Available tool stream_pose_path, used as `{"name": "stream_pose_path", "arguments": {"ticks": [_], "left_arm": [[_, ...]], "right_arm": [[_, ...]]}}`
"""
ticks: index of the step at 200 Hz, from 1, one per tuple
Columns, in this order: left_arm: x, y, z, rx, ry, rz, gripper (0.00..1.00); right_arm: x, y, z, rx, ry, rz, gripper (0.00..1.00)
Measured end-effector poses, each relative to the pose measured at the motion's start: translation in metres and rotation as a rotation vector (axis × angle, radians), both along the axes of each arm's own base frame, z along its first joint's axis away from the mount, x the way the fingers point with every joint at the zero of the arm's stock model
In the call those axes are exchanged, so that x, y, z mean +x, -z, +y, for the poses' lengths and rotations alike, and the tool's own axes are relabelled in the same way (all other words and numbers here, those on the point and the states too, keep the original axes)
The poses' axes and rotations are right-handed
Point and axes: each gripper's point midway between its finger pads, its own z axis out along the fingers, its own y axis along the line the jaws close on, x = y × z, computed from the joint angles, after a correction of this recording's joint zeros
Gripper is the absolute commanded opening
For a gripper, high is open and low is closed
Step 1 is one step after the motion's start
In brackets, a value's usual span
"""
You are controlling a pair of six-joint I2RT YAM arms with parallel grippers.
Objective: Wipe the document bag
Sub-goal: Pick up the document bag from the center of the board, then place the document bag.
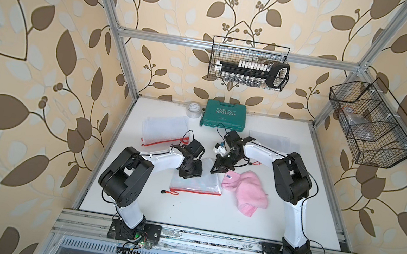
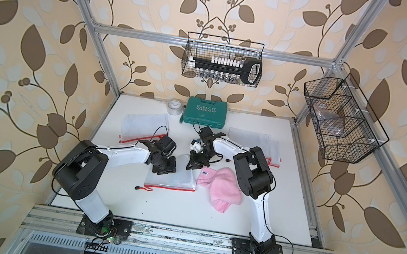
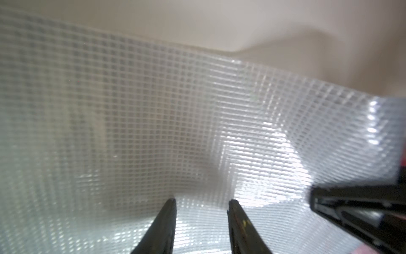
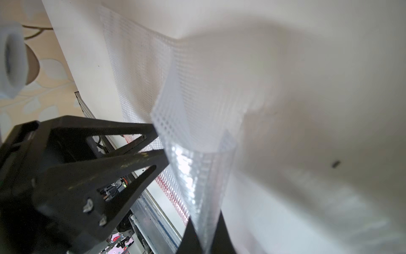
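Note:
The document bag [image 1: 199,185] [image 2: 172,180], clear mesh with a red zipper along its near edge, lies mid-table. My left gripper [image 3: 202,201] points down onto the bag's far-left part [image 1: 190,172]. Its jaws stand open, tips on the mesh [image 3: 153,110], nothing between them. My right gripper [image 4: 205,220] [image 1: 213,171] is shut on the bag's far edge, and a fold of mesh [image 4: 193,154] rises between its fingers. The left gripper's fingers [image 4: 140,162] touch that fold. A pink cloth [image 1: 247,191] [image 2: 223,188] lies loose right of the bag, held by neither gripper.
A green tool case [image 1: 224,118] and a tape roll [image 1: 194,110] stand at the back. Other mesh bags lie at back left [image 1: 163,130] and back right [image 1: 268,140]. Wire baskets hang on the back [image 1: 248,63] and right [image 1: 372,125] walls.

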Motion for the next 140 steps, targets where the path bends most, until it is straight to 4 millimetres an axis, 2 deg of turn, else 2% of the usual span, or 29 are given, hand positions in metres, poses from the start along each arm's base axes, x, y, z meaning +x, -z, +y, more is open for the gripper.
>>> {"name": "stream_pose_path", "arguments": {"ticks": [11,24,44,64,81,95,121,140], "left_arm": [[-0.003,-0.002,0.011,0.021,-0.022,0.006,0.44],[-0.003,-0.013,0.025,0.039,-0.057,-0.008,0.44],[0.004,-0.050,0.042,0.023,-0.109,-0.097,0.45],[0.014,-0.094,0.053,-0.006,-0.149,-0.200,0.45],[0.019,-0.119,0.054,-0.028,-0.158,-0.263,0.45],[0.019,-0.126,0.054,-0.034,-0.158,-0.274,0.45],[0.013,-0.120,0.056,-0.018,-0.156,-0.239,0.45],[0.010,-0.117,0.058,-0.009,-0.155,-0.222,0.45]], "right_arm": [[0.005,-0.010,0.001,-0.006,-0.004,-0.026,0.00],[0.015,-0.027,0.003,-0.011,-0.008,-0.074,0.00],[0.037,-0.060,0.000,-0.024,-0.008,-0.170,0.00],[0.067,-0.097,-0.023,-0.074,0.021,-0.284,0.00],[0.100,-0.121,-0.069,-0.185,0.072,-0.392,0.00],[0.119,-0.129,-0.116,-0.303,0.121,-0.447,0.00],[0.139,-0.124,-0.208,-0.544,0.201,-0.466,0.00],[0.148,-0.116,-0.262,-0.668,0.242,-0.456,0.00]]}}
